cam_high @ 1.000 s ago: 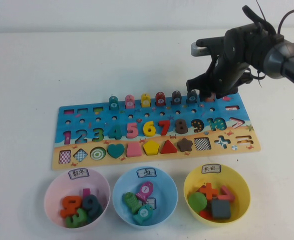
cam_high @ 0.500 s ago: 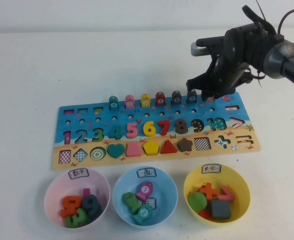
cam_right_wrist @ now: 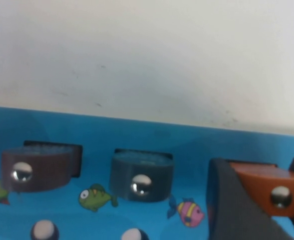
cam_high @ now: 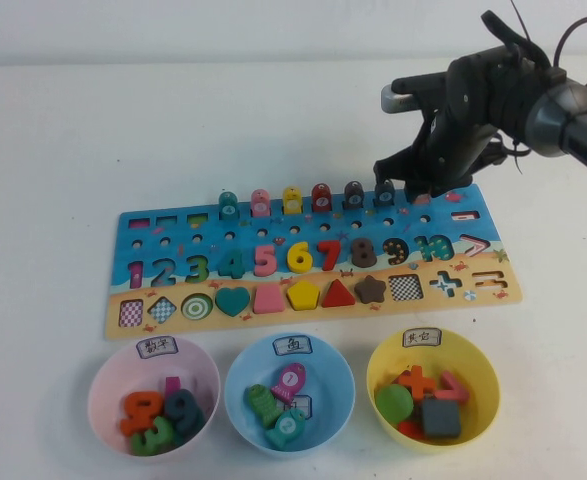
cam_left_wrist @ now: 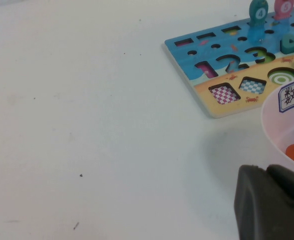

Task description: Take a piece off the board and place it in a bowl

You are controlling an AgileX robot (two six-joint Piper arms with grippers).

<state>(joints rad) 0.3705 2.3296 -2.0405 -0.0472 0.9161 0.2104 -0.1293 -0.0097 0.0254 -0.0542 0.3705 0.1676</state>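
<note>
At board's [cam_high: 313, 262] far edge, R claw [cam_high: 420, 192] is clenching around orange piece [cam_right_wrist: 267, 191], which is sitting in peg row. L claw [cam_left_wrist: 272, 202] is hovering above bench [cam_left_wrist: 96, 130] by pink bowl [cam_left_wrist: 282, 120]; grip: can't tell.

I see a plain white worktop [cam_high: 93, 140] filling much of the high view, matte and evenly lit, with only soft shadows on it. Along the far edge a slightly greyer band [cam_high: 223, 30] runs across, maybe a wall; I cannot tell. From the left wrist view, the surface carries a few tiny dark specks [cam_left_wrist: 80, 175].
</note>
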